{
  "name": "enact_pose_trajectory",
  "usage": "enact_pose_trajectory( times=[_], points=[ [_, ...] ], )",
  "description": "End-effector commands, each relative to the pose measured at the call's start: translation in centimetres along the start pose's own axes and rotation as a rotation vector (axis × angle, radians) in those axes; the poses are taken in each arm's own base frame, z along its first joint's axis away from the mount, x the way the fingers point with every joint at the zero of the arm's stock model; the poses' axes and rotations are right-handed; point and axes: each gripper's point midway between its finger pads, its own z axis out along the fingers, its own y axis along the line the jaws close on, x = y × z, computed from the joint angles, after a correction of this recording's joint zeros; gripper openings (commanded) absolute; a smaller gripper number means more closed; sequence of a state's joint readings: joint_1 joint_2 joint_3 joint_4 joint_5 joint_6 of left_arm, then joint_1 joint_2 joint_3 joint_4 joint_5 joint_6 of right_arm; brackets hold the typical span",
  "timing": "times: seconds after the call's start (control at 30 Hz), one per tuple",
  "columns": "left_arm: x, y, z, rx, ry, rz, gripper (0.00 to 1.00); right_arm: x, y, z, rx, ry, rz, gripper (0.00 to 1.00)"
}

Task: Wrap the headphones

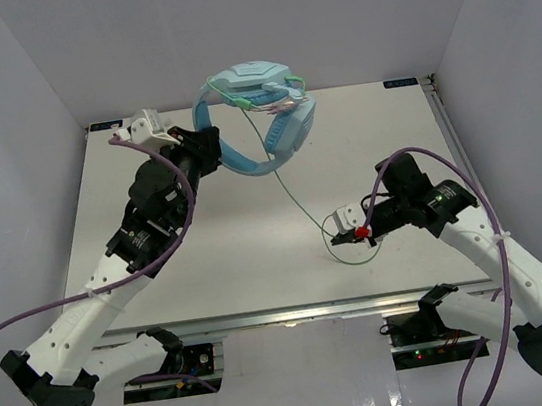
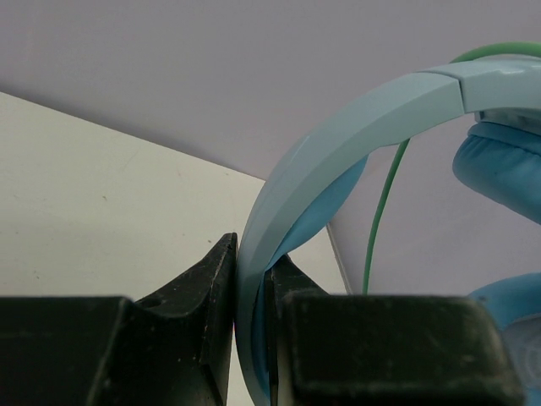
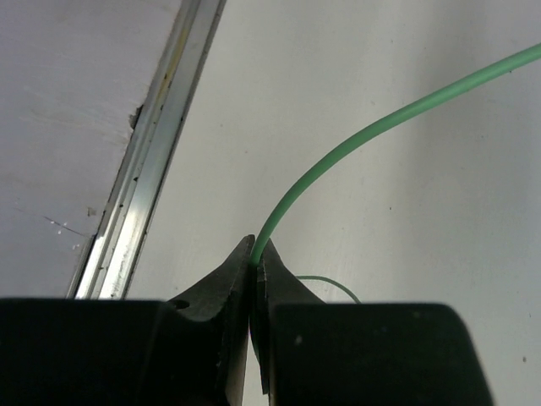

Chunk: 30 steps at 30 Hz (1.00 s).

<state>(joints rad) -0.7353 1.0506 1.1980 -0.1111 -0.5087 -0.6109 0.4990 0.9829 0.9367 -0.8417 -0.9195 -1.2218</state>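
Note:
The light blue headphones hang above the back of the table, earcups toward the rear wall, with cable turns lying over the upper earcup. My left gripper is shut on the headband, which passes between the black fingers. The thin pale-green cable runs from the earcups down across the table. My right gripper is shut on that cable near the table's front right. A small loop of cable hangs in the air just below it.
The white table is boxed in by white walls on three sides. A metal rail runs along the table's edge close to my right gripper. Purple robot cables loop off both arms.

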Motion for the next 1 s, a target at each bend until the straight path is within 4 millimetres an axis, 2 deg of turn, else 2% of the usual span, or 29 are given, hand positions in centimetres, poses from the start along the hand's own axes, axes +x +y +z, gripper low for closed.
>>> enact_pose_trajectory(
  times=[0.0,0.23,0.4,0.6,0.63,0.67,0.77,0.97],
  points=[
    [-2.5,1.3,0.8,-0.087,-0.165,-0.086,0.0,0.0,-2.5,-1.0,0.106,0.089,-0.021,0.08],
    [0.2,4.6,2.8,-0.241,-0.152,0.067,0.0,-1.3,-4.0,-2.6,0.166,0.133,-0.087,0.08],
    [2.4,6.5,3.7,-0.312,-0.114,0.198,0.0,-2.7,-6.1,-4.2,0.244,0.171,-0.143,0.08],
    [7.8,9.6,4.7,-0.367,0.021,0.357,0.0,-5.0,-10.0,-6.8,0.391,0.223,-0.206,0.08],
    [8.0,9.6,4.8,-0.367,0.027,0.36,0.0,-5.2,-10.2,-6.9,0.399,0.222,-0.209,0.08],
    [9.2,10.0,4.9,-0.365,0.064,0.386,0.0,-5.6,-10.9,-7.3,0.423,0.226,-0.221,0.08],
    [11.0,10.2,5.2,-0.345,0.121,0.41,0.0,-6.2,-11.9,-7.6,0.45,0.221,-0.225,0.08],
    [14.3,9.8,6.0,-0.285,0.252,0.47,0.0,-6.3,-12.8,-8.0,0.482,0.245,-0.239,0.08]
  ],
)
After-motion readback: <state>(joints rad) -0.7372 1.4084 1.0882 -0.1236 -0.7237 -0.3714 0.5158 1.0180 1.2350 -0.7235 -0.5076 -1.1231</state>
